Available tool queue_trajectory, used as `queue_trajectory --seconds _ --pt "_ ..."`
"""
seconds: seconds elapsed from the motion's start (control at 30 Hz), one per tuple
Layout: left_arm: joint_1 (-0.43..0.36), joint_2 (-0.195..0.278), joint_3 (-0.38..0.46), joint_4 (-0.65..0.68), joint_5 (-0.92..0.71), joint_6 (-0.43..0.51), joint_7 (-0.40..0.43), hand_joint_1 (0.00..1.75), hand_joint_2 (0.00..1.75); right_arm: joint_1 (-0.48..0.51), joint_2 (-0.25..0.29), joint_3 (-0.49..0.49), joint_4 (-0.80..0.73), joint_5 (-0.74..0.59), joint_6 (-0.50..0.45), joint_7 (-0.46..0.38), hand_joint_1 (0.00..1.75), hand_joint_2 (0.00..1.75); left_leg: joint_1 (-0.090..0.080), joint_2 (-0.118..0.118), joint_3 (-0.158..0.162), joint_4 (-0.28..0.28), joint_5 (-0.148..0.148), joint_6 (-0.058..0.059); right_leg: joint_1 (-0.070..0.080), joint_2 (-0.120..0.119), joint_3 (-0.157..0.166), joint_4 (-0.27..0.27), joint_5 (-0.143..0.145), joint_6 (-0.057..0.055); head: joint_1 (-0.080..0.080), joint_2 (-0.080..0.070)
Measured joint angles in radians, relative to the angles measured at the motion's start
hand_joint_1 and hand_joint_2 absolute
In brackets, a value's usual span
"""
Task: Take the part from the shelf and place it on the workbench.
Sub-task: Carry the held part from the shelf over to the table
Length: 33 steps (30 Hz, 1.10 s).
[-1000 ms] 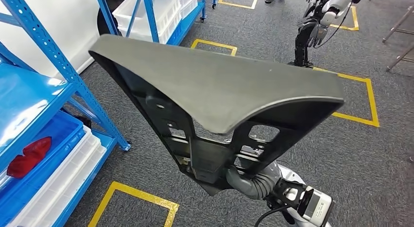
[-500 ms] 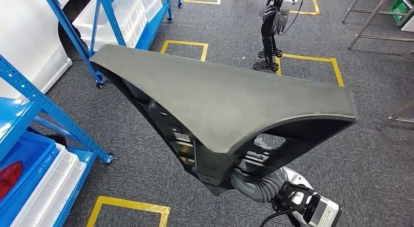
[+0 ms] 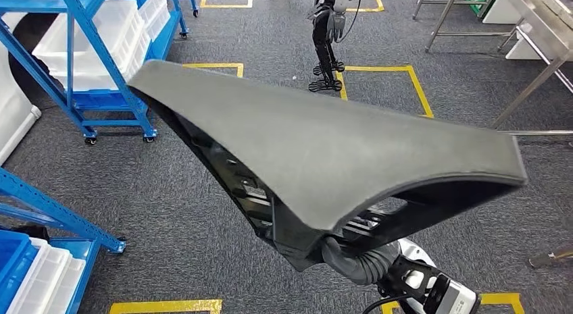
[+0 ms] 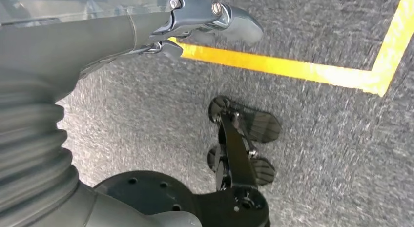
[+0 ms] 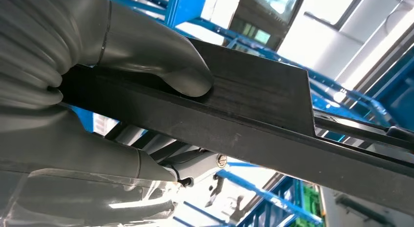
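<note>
above grey carpet (image 3: pixel 203 213), the right hand (image 5: pixel 97 90) grips the dark triangular part (image 3: pixel 324 145); the left hand (image 4: pixel 161 27) hangs with fingers curled, holding nothing.

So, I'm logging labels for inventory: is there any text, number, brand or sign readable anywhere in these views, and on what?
None can be read.
Part: plain dark surface, no label or number showing.
Bins on the blue shelf: no lettering visible.
Floor tape: plain yellow lines, no words.
Right robot hand grips the part's edge; nothing printed there.
Left robot hand: no markings.
</note>
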Motion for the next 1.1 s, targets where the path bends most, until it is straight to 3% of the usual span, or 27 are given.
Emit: queue_trajectory --seconds 0.07,0.13,0.17,0.2,0.23,0.27,0.33,0.4,0.47,0.53,0.57,0.63,0.67,0.7,0.73,0.77,0.8,0.87,0.93,1.0,1.03,1.1 --pt "-0.002 -0.002 -0.001 0.000 0.000 -0.003 -0.002 0.00 1.75 0.002 -0.002 -0.009 -0.001 -0.004 -0.002 0.000 1.75 1.75 0.000 0.025 0.003 -0.011 0.006 0.014 0.001 -0.049 -0.032 0.065 -0.040 0.007 0.006 0.000" --pt "0.000 -0.002 -0.001 0.000 0.000 -0.006 -0.003 0.00 1.75 0.004 -0.003 -0.016 -0.001 -0.007 -0.004 0.000 1.75 1.75 -0.007 0.052 0.003 -0.013 0.006 0.022 0.001 -0.100 -0.098 0.201 -0.106 0.012 0.011 0.000" --pt "0.001 -0.002 -0.001 0.000 0.000 -0.006 -0.003 0.00 1.75 0.007 -0.003 -0.018 -0.001 -0.008 -0.004 0.000 1.75 1.75 -0.010 0.066 0.003 -0.013 0.005 0.023 0.000 -0.108 -0.127 0.261 -0.127 0.014 0.011 0.000" --pt "0.002 -0.002 -0.001 0.000 0.000 -0.006 -0.003 0.00 1.75 0.009 -0.003 -0.019 -0.001 -0.008 -0.004 0.000 1.75 1.75 -0.012 0.079 0.003 -0.012 0.004 0.024 -0.002 -0.112 -0.140 0.289 -0.130 0.015 0.011 0.000" --pt "0.001 -0.003 -0.001 0.000 0.000 -0.006 -0.003 0.00 1.75 0.012 -0.004 -0.021 -0.001 -0.008 -0.004 0.000 1.75 1.75 -0.013 0.091 0.004 -0.012 0.003 0.023 -0.003 -0.115 -0.132 0.275 -0.114 0.015 0.011 0.000" --pt "0.000 -0.003 -0.001 0.000 0.000 -0.007 -0.004 0.00 1.75 0.013 -0.004 -0.022 -0.001 -0.007 -0.005 0.000 1.75 1.75 -0.013 0.102 0.005 -0.012 0.001 0.022 -0.003 -0.122 -0.102 0.219 -0.083 0.013 0.011 0.000" --pt "-0.001 -0.004 -0.001 0.000 0.000 -0.010 -0.006 0.00 1.75 0.015 -0.004 -0.023 -0.001 -0.002 -0.006 0.000 1.75 1.75 -0.017 0.121 0.011 -0.011 -0.004 0.016 0.003 -0.159 -0.020 0.069 -0.026 0.004 0.011 0.000" --pt "-0.001 -0.005 -0.001 0.000 0.000 -0.013 -0.009 0.00 1.75 0.018 -0.004 -0.023 -0.002 0.004 -0.006 0.000 1.75 1.75 -0.020 0.134 0.015 -0.010 -0.008 0.006 0.012 -0.182 0.019 -0.006 -0.010 -0.007 0.010 0.000" --pt "-0.002 -0.005 -0.001 0.000 0.000 -0.016 -0.010 0.00 1.75 0.023 -0.004 -0.023 -0.002 0.006 -0.006 0.000 1.75 1.75 -0.020 0.149 0.019 -0.012 -0.012 -0.005 0.016 -0.166 0.018 -0.012 -0.010 -0.018 0.009 0.000" --pt "-0.004 -0.006 -0.001 0.000 0.000 -0.019 -0.009 0.00 1.75 0.023 -0.004 -0.024 -0.002 0.002 -0.002 0.000 1.75 1.75 -0.016 0.130 0.016 0.008 -0.030 -0.016 0.011 -0.147 0.023 -0.022 -0.005 -0.028 0.007 0.000" --pt "-0.004 -0.006 -0.001 0.000 0.000 -0.020 -0.008 0.00 1.75 0.020 -0.004 -0.025 -0.002 -0.001 0.001 0.000 1.75 1.75 -0.015 0.108 0.001 0.044 -0.053 -0.020 0.008 -0.137 0.027 -0.026 -0.002 -0.034 0.006 0.000" --pt "-0.001 -0.006 -0.001 0.000 0.000 -0.021 -0.005 0.00 1.75 0.017 -0.004 -0.025 -0.001 -0.005 0.007 0.000 1.75 1.75 -0.013 0.068 -0.062 0.177 -0.118 -0.025 0.007 -0.118 0.030 -0.028 -0.002 -0.040 0.001 0.000" --pt "0.001 -0.007 -0.001 0.000 0.000 -0.021 -0.004 0.00 1.75 0.017 -0.004 -0.025 0.000 -0.006 0.009 0.000 1.75 1.75 -0.013 0.062 -0.096 0.244 -0.141 -0.026 0.008 -0.106 0.030 -0.028 -0.002 -0.041 0.000 0.000" --pt "0.003 -0.007 -0.001 0.000 0.000 -0.022 -0.003 0.00 1.75 0.017 -0.004 -0.025 0.000 -0.006 0.011 0.000 1.75 1.75 -0.013 0.060 -0.119 0.284 -0.147 -0.027 0.008 -0.093 0.030 -0.027 -0.003 -0.041 -0.001 0.000" --pt "0.004 -0.007 -0.001 0.000 0.000 -0.022 -0.003 0.00 1.75 0.017 -0.004 -0.025 0.001 -0.006 0.011 0.000 1.75 1.75 -0.012 0.059 -0.123 0.283 -0.130 -0.028 0.008 -0.080 0.031 -0.025 -0.003 -0.041 -0.001 0.000" --pt "0.004 -0.007 -0.001 0.000 0.000 -0.022 -0.003 0.00 1.75 0.017 -0.004 -0.025 0.001 -0.006 0.012 0.000 1.75 1.75 -0.011 0.055 -0.106 0.240 -0.096 -0.027 0.008 -0.066 0.032 -0.023 -0.004 -0.039 -0.001 0.000" --pt "0.004 -0.007 0.000 0.000 -0.001 -0.022 -0.003 0.00 1.75 0.016 -0.004 -0.025 0.001 -0.006 0.012 0.000 1.75 1.75 -0.009 0.044 -0.075 0.168 -0.053 -0.027 0.006 -0.054 0.033 -0.020 -0.006 -0.037 -0.001 0.000" --pt "0.004 -0.007 -0.001 0.000 -0.006 -0.022 -0.001 0.00 1.75 0.013 -0.004 -0.025 0.001 -0.007 0.017 0.000 1.75 1.75 -0.005 0.003 -0.020 0.043 -0.006 -0.023 0.007 -0.030 0.030 -0.011 -0.010 -0.028 -0.001 0.000" --pt "0.004 -0.007 -0.001 0.000 -0.010 -0.022 0.001 0.00 1.75 0.011 -0.003 -0.025 0.001 -0.009 0.027 0.000 1.75 1.75 -0.005 -0.015 -0.003 0.006 -0.005 -0.015 0.005 -0.010 0.021 -0.007 -0.010 -0.016 -0.001 0.000" --pt "0.002 -0.009 -0.001 0.000 -0.010 -0.020 0.003 0.00 1.75 0.009 -0.004 -0.026 0.001 -0.011 0.034 0.000 1.75 1.75 -0.006 0.005 -0.001 -0.001 -0.001 -0.001 0.001 0.003 0.015 -0.008 -0.007 -0.005 -0.002 0.000" --pt "0.000 -0.010 -0.001 0.000 -0.009 -0.018 0.005 0.00 1.75 0.007 -0.004 -0.028 0.001 -0.014 0.036 0.000 1.75 1.75 -0.006 0.015 0.001 -0.007 0.003 0.007 0.002 -0.009 0.010 0.003 -0.014 0.000 0.000 0.000" --pt "0.000 -0.013 0.000 0.000 -0.006 -0.016 0.008 0.00 1.75 -0.004 -0.006 -0.033 0.000 -0.024 0.040 0.000 1.75 1.75 -0.006 0.040 0.003 -0.015 0.008 0.017 0.003 -0.061 -0.029 0.084 -0.062 0.007 0.007 0.000"
